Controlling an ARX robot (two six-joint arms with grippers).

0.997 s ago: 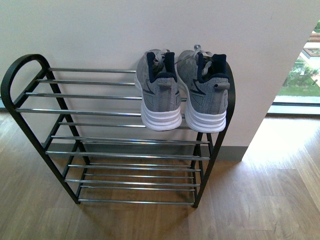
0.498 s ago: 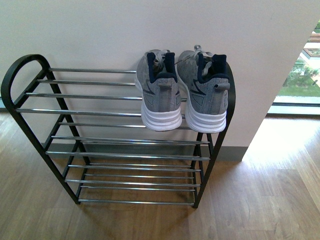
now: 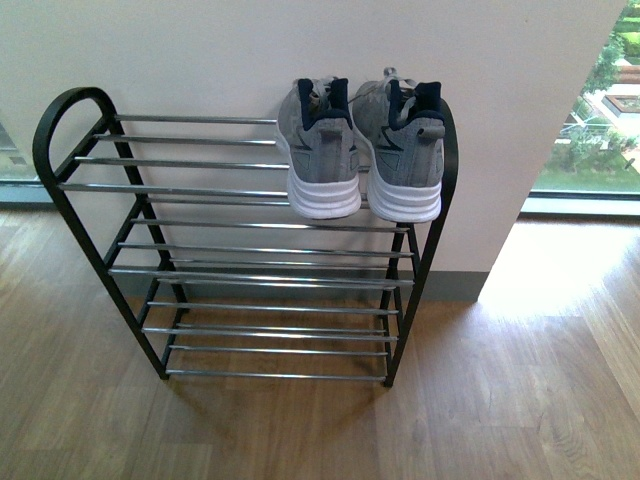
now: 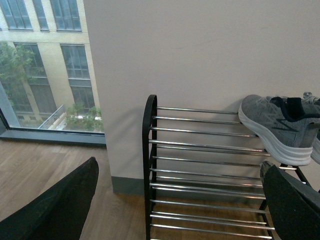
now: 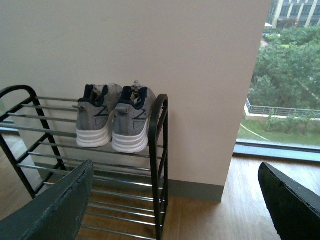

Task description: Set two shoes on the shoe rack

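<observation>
As heels overhang, two shoes [image 3: 323, 160] [image 3: 408, 165] top one shoe rack [image 3: 72, 93]

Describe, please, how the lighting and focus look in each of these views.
Front view: window daylight washes out the floor at right and glints on the shoe rack; the two shoes are sharp. Left wrist view: the left pincer is dark and soft-edged. Right wrist view: the right pincer likewise; the shoes look crisp.

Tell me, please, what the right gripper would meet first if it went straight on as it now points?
Probably the shoe rack's black arched end, beside the grey sneakers, though depth is unclear.
</observation>
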